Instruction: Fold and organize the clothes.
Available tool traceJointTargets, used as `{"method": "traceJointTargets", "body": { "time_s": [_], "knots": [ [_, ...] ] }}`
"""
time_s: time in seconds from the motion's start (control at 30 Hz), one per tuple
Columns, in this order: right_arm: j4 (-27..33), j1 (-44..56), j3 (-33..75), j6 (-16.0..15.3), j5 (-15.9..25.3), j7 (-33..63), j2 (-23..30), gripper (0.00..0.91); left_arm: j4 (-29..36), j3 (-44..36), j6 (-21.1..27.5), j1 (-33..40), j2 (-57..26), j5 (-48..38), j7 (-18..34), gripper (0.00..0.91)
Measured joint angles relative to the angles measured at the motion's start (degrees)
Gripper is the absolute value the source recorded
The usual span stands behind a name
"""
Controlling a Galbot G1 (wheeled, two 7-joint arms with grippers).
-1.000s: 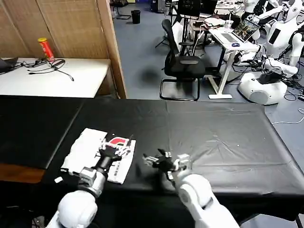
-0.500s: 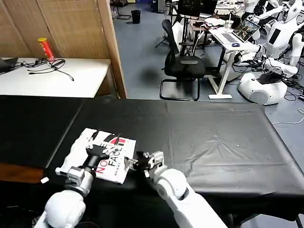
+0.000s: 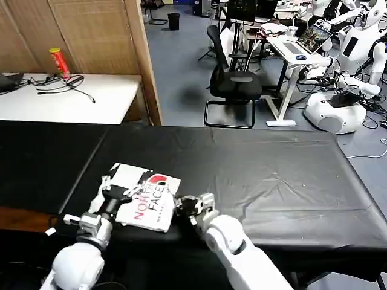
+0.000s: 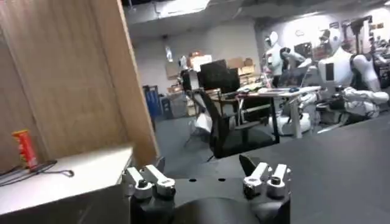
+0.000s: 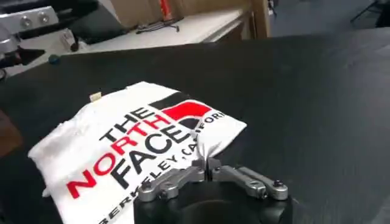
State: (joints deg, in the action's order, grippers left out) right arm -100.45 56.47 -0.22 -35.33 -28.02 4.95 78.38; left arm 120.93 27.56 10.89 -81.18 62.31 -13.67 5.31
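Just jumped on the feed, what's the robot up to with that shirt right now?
It is folding a white North Face T-shirt on the black-covered table. The shirt lies as a compact folded rectangle near the table's front left, lettering up. The right tool is shut on the shirt's edge, pinching a fold of cloth at the side nearest that arm. The left tool sits at the shirt's opposite side with its fingers open. Folding looks nearly done; tidying the bundle seems to be what remains.

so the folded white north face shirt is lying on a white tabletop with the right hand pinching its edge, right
Not quite: the T-shirt lies on a black table, not a white one, as the head view shows. The rest holds: it is folded, and the right wrist view shows the right hand pinching its edge.
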Motion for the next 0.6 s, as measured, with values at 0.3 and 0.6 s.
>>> {"method": "traceJointTargets", "body": {
  "time_s": [0.3, 0.6],
  "knots": [
    [-7.1, 3.8, 10.0, -3.6, 3.0, -3.9, -9.3, 0.088, -3.7, 0.5, -0.7, 0.9, 0.2, -1.5, -0.1, 0.878],
    [-9.1, 5.1, 14.5, 1.7, 12.2, -8.4, -16.3, 0.878, -5.4, 1.2, -0.4, 0.0, 1.1, -3.1, 0.5, 0.878]
  ]
}}
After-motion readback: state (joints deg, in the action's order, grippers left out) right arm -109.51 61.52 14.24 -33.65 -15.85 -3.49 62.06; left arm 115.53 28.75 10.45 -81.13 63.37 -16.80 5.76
